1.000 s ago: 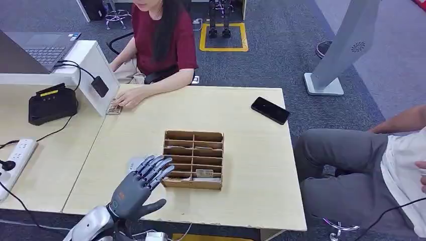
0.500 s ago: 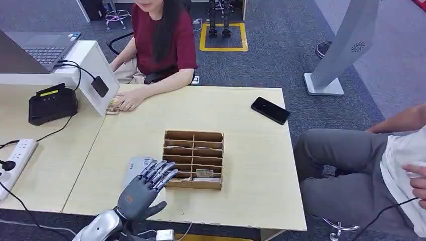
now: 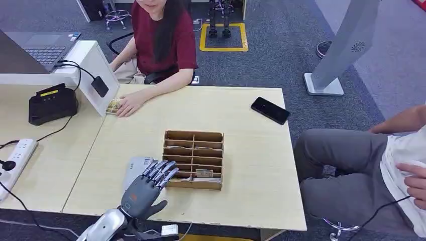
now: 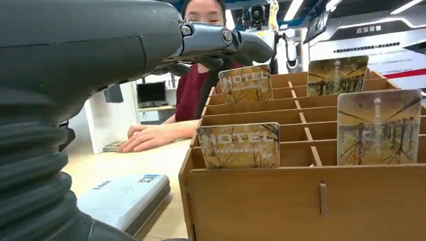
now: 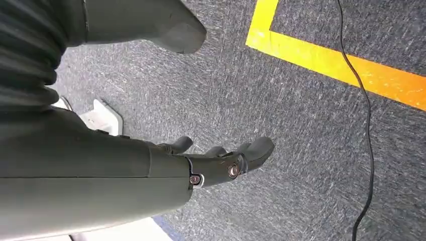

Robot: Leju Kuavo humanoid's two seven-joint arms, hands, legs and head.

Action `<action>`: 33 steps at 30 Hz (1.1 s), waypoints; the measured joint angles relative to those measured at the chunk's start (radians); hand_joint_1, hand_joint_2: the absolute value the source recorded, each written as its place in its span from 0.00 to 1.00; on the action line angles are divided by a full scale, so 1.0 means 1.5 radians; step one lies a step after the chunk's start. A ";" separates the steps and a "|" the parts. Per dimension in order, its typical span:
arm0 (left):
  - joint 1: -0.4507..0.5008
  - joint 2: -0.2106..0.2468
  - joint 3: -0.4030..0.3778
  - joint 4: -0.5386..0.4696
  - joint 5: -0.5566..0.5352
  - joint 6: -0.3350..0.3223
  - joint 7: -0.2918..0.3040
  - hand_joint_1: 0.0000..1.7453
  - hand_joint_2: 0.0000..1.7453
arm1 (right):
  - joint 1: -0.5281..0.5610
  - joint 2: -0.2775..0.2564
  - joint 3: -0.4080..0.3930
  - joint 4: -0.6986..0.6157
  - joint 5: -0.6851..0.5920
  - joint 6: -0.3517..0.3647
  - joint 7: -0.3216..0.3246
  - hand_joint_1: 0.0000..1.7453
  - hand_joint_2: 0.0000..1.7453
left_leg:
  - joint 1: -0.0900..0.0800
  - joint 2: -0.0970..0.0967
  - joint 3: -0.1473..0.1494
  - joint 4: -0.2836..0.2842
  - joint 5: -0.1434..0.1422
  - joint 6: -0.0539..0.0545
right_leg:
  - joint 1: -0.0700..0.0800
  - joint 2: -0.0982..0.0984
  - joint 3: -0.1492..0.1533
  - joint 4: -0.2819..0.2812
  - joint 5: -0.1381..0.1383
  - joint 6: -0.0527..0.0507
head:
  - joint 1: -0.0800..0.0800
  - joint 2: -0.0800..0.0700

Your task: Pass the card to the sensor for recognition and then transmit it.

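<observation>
A wooden slotted card box point(image 3: 193, 159) stands mid-table, with a card point(image 3: 203, 173) in its near row. In the left wrist view several hotel cards stand upright in the slots, among them one in the front row point(image 4: 238, 145) and one to its side point(image 4: 378, 128). A flat grey sensor pad point(image 3: 137, 166) lies on the table beside the box. My left hand point(image 3: 145, 188) hovers open at the box's near left corner, fingers spread toward the slots and holding nothing. My right hand point(image 5: 221, 160) hangs over the carpet, fingers loosely extended and empty.
A person in red sits at the far side, one hand point(image 3: 129, 104) on the table by a small card stack point(image 3: 113, 106). A black phone point(image 3: 270, 110) lies far right. A black terminal point(image 3: 51, 104) and power strip point(image 3: 17, 160) are on the left table. Another person point(image 3: 361, 165) sits to the right.
My left hand has lowered and shifted slightly right, uncovering more of the grey sensor pad. The person's hand has slid slightly right, exposing the small card stack.
</observation>
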 joint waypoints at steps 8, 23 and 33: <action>-0.018 -0.018 0.000 0.018 0.019 -0.015 0.018 0.00 1.00 | 0.000 0.000 0.000 0.000 0.008 0.001 0.000 0.00 1.00 | 0.000 0.000 0.000 0.000 0.000 0.000 | 0.000 0.000 0.000 0.000 0.000 0.000 | 0.000 0.000; -0.045 -0.036 0.000 0.037 0.025 -0.024 0.019 0.00 1.00 | 0.000 0.000 -0.002 0.000 0.009 0.001 -0.002 0.00 1.00 | 0.000 0.000 0.000 0.000 0.000 0.000 | 0.000 0.000 0.000 0.000 0.000 0.000 | 0.000 0.000; -0.044 -0.038 0.000 0.046 0.036 -0.040 0.015 1.00 1.00 | 0.000 0.000 -0.003 0.000 0.010 0.000 -0.007 0.00 1.00 | 0.000 0.000 0.000 0.000 0.000 0.000 | 0.000 0.000 0.000 0.000 0.000 0.000 | 0.000 0.000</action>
